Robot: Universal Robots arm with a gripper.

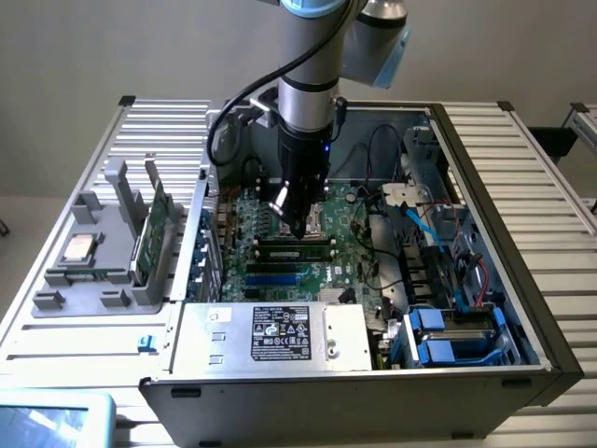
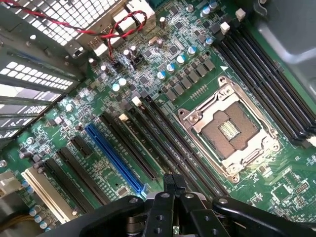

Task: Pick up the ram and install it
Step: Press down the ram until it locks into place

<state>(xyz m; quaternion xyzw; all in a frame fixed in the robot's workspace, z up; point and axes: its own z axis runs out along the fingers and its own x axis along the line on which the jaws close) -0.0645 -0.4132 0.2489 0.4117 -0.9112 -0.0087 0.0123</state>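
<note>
Claw (image 2: 175, 190), fingers pressed together and empty, hovers over the motherboard's black memory slots (image 2: 163, 143) beside the CPU socket (image 2: 229, 131); the ram (image 1: 297, 248) lies seated lengthwise in a slot directly beneath it.

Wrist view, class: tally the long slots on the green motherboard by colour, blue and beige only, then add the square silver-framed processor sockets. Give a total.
Long blue plastic slot: 1
Long beige plastic slot: 1
Square silver-framed processor socket: 1
Total: 3
</note>
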